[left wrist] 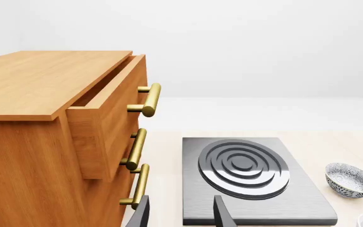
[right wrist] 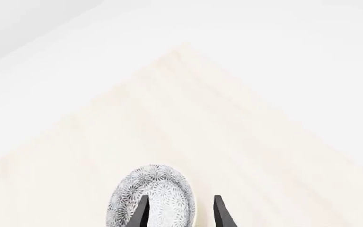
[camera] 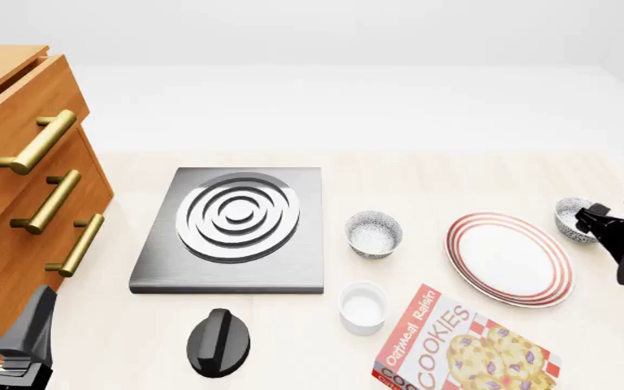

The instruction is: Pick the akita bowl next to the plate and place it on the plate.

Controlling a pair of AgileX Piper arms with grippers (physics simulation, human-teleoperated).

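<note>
Right gripper (right wrist: 180, 213) is at the akita bowl (camera: 574, 219) by the surface's right edge, just beyond the plate (camera: 509, 258): jaws parted, straddling the bowl's rim, one finger inside. Left gripper (left wrist: 180, 215) hangs released, well away by the drawers (camera: 19, 162).

My front camera sits high on my own side of the desk (camera: 421, 122), looking forward and down over the whole layout. My left wrist camera rides low behind my left pincer (left wrist: 180, 213), facing along the desk past the wooden cabinet (left wrist: 36, 132) toward the hob (left wrist: 251, 179); both appear in the front view too. My right wrist camera looks steeply down, very near one speckled bowl (right wrist: 153, 198), which the front view shows beside the plate (camera: 509, 258).
</note>
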